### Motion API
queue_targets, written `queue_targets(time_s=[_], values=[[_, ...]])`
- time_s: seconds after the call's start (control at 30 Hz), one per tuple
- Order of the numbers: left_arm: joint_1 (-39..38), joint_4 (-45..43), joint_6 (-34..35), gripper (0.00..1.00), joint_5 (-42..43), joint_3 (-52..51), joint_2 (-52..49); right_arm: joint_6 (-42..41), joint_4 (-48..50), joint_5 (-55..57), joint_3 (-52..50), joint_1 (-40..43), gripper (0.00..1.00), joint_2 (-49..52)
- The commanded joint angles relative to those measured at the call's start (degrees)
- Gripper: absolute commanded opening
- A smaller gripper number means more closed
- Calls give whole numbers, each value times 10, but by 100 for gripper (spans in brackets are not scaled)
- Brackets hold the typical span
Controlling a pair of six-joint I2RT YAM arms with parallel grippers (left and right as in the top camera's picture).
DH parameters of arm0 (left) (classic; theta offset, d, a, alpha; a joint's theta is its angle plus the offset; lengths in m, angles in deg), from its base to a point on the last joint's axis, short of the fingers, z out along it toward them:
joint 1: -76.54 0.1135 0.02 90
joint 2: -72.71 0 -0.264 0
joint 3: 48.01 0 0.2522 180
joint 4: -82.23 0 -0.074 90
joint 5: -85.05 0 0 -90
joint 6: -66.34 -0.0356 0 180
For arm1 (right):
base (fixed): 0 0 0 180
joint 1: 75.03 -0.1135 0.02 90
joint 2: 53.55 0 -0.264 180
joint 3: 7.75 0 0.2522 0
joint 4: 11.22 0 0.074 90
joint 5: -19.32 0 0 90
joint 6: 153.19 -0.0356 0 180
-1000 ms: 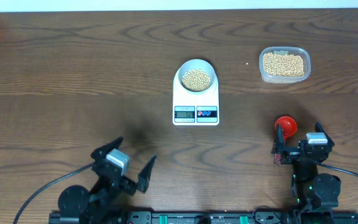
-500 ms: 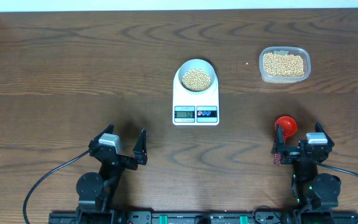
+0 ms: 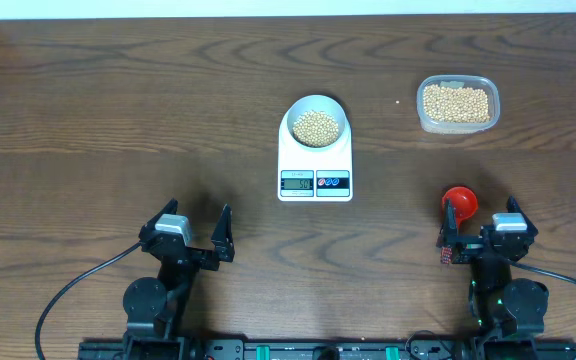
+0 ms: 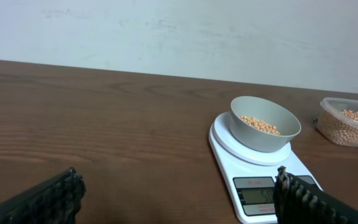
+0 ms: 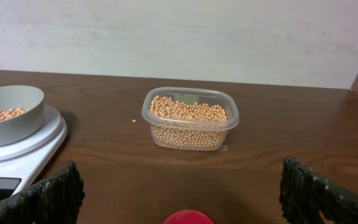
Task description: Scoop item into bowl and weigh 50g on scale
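Loose, light beans (image 3: 316, 127) heap in the bowl (image 3: 293, 110) on the scale (image 3: 298, 160). They roll and spill easily, so are best lifted by the red scoop (image 3: 459, 201). Left hand (image 3: 196, 238) and right hand (image 3: 480, 238) gape empty.

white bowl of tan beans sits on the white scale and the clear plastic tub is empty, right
No: the clear plastic tub holds tan beans too, as the right wrist view shows. The round white bowl does sit on the flat white scale.
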Motion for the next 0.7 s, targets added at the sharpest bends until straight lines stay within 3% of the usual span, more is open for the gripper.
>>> queue_targets(time_s=[0.0, 0.67], values=[[3, 1, 8, 99, -6, -19, 4, 5, -2, -1, -1, -2, 99, -3], [3, 4, -6, 99, -31, -20, 5, 5, -2, -1, -1, -2, 99, -3]])
